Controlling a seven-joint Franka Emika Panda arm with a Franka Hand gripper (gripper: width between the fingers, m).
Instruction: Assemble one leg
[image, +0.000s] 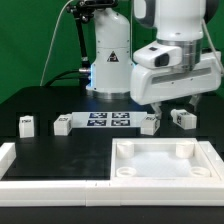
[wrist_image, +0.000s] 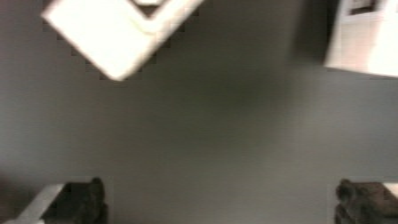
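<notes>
Several small white legs with tags lie on the black table in the exterior view: two at the left (image: 27, 124) (image: 62, 125) and two at the right (image: 150, 123) (image: 182, 118). My gripper (image: 172, 107) hovers above the table between the two right legs, touching neither. In the wrist view the gripper (wrist_image: 222, 205) is open and empty, its dark fingertips (wrist_image: 75, 202) wide apart over bare black table. A tilted white piece (wrist_image: 121, 35) and a second white piece (wrist_image: 365, 35) lie beyond the fingers, blurred.
The marker board (image: 108, 120) lies between the leg pairs. The large white square panel with corner sockets (image: 165, 160) lies in front of the gripper. A white border (image: 20, 165) runs along the table's front and left. The robot base (image: 108, 60) stands behind.
</notes>
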